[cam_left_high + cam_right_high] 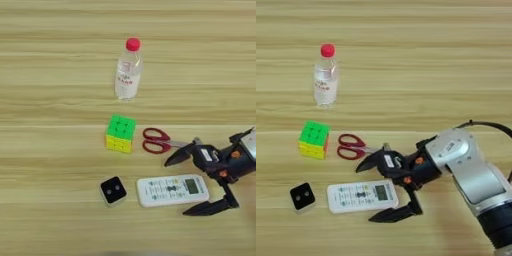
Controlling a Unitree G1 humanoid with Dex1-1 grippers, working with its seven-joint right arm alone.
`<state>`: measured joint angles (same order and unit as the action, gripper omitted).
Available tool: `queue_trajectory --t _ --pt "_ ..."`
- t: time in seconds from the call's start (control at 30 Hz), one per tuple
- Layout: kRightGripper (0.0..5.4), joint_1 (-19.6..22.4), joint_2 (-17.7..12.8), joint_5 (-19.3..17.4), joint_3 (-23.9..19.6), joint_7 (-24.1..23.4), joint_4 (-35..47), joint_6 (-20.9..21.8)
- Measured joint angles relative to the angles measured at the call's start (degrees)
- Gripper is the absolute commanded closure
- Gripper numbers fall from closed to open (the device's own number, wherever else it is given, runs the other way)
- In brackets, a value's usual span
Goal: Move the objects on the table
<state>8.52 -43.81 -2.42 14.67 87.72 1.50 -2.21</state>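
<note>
A clear plastic bottle (128, 71) with a red cap stands upright at the back of the table (50, 100). In front of it sits a green-yellow puzzle cube (120, 133), with red-handled scissors (156, 140) lying just to its right. Nearer me are a small black cube (113, 190) with two white dots and a white remote control (172, 190) lying flat. My right gripper (174, 186) is open over the remote's right end: one black finger (180, 155) points left over the scissor blades, the other (210, 207) lies in front of the remote's right end. Its jaws hold nothing.
The silver forearm (471, 172) comes in from the lower right, with a black cable (488, 125) looping behind it. Bare wood lies to the left of the cubes and behind the bottle.
</note>
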Motion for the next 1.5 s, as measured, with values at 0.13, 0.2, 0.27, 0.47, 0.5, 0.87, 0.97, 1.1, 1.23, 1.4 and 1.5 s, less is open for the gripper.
queue_trajectory --t 0.13,0.2,0.27,0.47,0.5,0.87,0.97,1.1,1.23,1.4,1.5 --pt "0.02 -0.4 0.0 2.0 1.2 -1.1 -0.8 1.7" --pt "0.02 -0.5 0.0 2.7 1.7 -1.5 -1.4 2.2" --pt "0.02 -0.5 0.2 3.1 2.1 -2.3 -1.8 3.1" --pt "0.64 -0.4 1.0 3.3 2.8 -3.7 -2.4 4.5" --pt "0.76 -0.4 1.1 3.3 2.8 -3.8 -2.5 4.6" --pt "1.77 -0.3 1.5 2.5 2.8 -4.5 -3.6 5.5" --pt "2.09 -0.4 1.6 2.0 2.7 -4.9 -3.6 5.5" --pt "2.47 -0.5 1.7 1.6 2.5 -5.2 -3.6 5.5" --pt "2.5 -0.5 1.7 0.9 1.2 -6.0 -3.3 5.4" --pt "2.5 -0.4 1.6 -2.6 -1.3 -6.0 -0.6 4.9" --pt "2.5 0.0 1.6 -4.8 -2.9 -5.9 0.7 4.0"
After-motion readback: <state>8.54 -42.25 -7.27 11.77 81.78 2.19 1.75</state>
